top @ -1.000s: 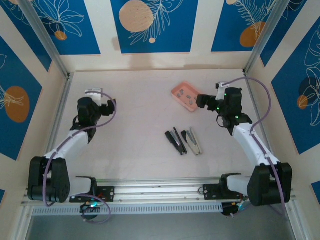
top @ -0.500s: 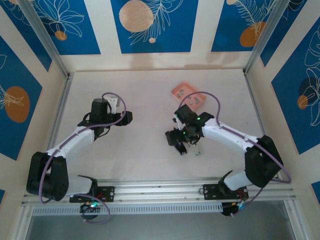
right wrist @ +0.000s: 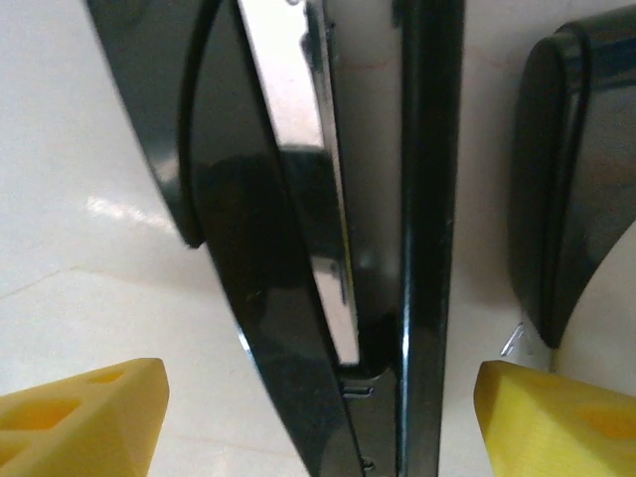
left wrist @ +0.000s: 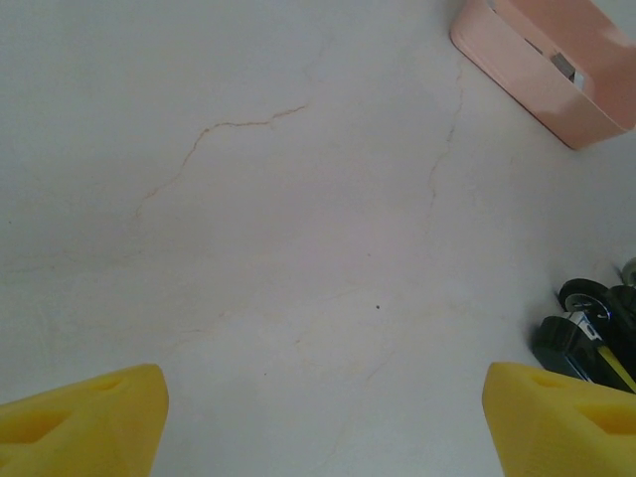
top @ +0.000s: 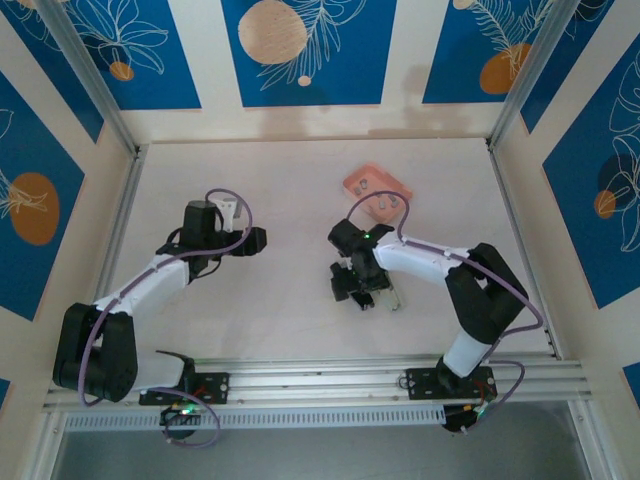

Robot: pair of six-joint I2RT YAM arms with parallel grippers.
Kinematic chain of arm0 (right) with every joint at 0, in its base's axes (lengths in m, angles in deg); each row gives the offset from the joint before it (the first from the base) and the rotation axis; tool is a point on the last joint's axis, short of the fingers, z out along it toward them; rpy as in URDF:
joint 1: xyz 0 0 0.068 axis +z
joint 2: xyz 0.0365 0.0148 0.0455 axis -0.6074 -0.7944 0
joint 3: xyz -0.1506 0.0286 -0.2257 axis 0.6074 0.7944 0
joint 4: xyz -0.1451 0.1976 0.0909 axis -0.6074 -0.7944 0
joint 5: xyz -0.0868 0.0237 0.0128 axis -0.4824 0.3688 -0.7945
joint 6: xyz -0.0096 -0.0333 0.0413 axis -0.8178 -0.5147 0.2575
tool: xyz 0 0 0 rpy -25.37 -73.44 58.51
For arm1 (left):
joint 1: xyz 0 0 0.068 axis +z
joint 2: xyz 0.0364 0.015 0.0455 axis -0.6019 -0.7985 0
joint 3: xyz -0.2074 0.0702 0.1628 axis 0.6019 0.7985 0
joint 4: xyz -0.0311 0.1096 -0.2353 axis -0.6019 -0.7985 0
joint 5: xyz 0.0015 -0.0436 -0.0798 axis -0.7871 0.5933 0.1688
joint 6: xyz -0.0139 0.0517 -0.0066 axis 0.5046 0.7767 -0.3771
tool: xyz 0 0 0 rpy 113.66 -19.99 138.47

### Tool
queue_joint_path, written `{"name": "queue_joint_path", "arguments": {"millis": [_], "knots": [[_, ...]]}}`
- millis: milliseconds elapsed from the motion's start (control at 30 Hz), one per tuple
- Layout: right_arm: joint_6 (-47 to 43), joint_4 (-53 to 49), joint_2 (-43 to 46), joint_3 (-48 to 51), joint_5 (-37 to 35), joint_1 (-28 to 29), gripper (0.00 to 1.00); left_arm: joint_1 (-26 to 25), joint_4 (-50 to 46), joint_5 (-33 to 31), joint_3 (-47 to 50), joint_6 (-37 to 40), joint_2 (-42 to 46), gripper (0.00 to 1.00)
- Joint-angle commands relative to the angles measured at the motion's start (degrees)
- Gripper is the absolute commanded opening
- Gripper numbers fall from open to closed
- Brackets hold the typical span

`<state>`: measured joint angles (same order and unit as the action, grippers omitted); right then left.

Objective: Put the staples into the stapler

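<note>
Several staples (top: 386, 201) sit in the pink tray (top: 352, 186), right arm (top: 430, 262) bent to the bench (top: 280, 320) just before it; left fingers (left wrist: 79, 417) gape, empty, over bare bench; right fingers (right wrist: 84, 412) spread astride the stapler (right wrist: 298, 248), not gripping, another black thing (right wrist: 566, 169) alongside.

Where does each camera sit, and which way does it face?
Top external: above and behind the arms, looking down on table, pink tray, left gripper and right gripper.
Left wrist: on the left arm, facing down across bare table towards the pink tray; own yellow fingertips show.
Right wrist: close above the stapler, facing down; own yellow fingertips show.
Shared: pink tray, top and left wrist.
</note>
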<state>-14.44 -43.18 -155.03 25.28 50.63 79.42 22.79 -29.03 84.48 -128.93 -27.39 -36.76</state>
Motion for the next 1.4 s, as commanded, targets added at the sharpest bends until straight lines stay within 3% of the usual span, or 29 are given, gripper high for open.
{"name": "queue_joint_path", "arguments": {"millis": [0, 267, 467, 567, 700, 800, 1000, 1367], "knots": [[1.24, -0.74, -2.60, -2.53, -2.92, 0.42, 0.80, -0.03, 0.14, 1.80, -0.06, -0.39, -0.33, 0.82], [-0.38, 5.11, -3.46, -0.34, -3.14, 0.60, 0.57, -0.07, -0.37, 3.16, -0.81, -2.24, -0.23, 0.79], [-1.67, 14.53, 4.96, 5.55, -5.20, 1.13, 0.41, -0.41, -2.69, 8.45, -2.97, -6.26, 0.18, 0.73], [-3.16, 26.27, 13.55, 11.50, -4.66, 2.28, 0.38, -1.62, -2.74, 11.42, -3.53, -7.84, 1.80, 0.72], [-7.50, 51.57, 25.12, 24.34, -3.30, 4.22, 0.32, -4.62, -0.31, 16.19, -3.90, -9.90, 4.55, 0.72], [-10.09, 65.35, 29.18, 30.58, -5.09, 5.77, 0.30, -7.19, 3.21, 18.55, -3.68, -11.47, 6.54, 0.71], [-14.24, 66.07, 29.16, 28.74, -6.01, 8.44, 0.30, -11.51, 10.91, 19.43, -2.75, -14.99, 7.48, 0.72], [-11.12, 72.45, 27.21, 28.46, -3.15, 10.35, 0.30, -16.89, 12.38, 18.11, -3.35, -11.89, 4.76, 0.69]]}}
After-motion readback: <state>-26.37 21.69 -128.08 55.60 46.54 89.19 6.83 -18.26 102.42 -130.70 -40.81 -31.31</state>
